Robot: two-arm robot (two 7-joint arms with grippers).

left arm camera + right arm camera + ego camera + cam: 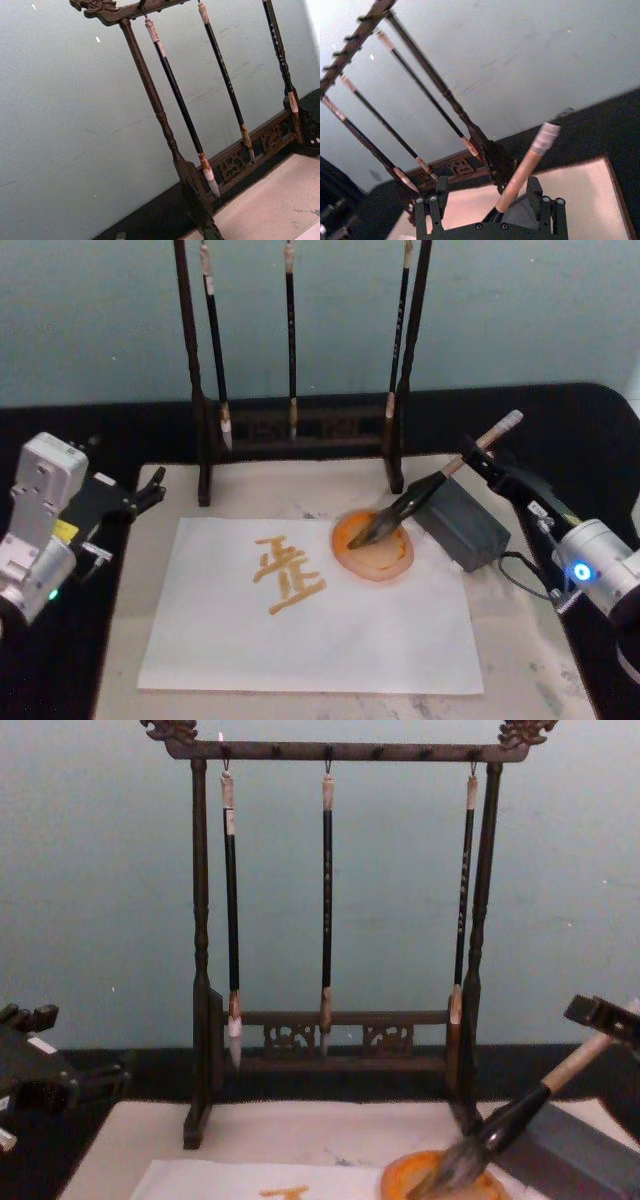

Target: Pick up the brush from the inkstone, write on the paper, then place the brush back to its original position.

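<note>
The brush [420, 495] lies tilted, with its dark bristle head in a round orange dish [375, 545] and its black shaft across the grey rectangular inkstone [465, 520]. The pale handle points up and to the right. My right gripper [478, 462] is open, and its two fingers [534, 187] stand apart on either side of the handle [520, 175]. The white paper [330, 640] lies in front of the dish and bears two orange characters [288, 575]. My left gripper [148, 490] is parked at the left edge of the mat, away from the paper.
A dark wooden rack [300, 430] with three thin black brushes hanging from it stands behind the paper. The cream mat [520, 660] under the paper covers the black table. A black cable [515, 575] runs beside the inkstone.
</note>
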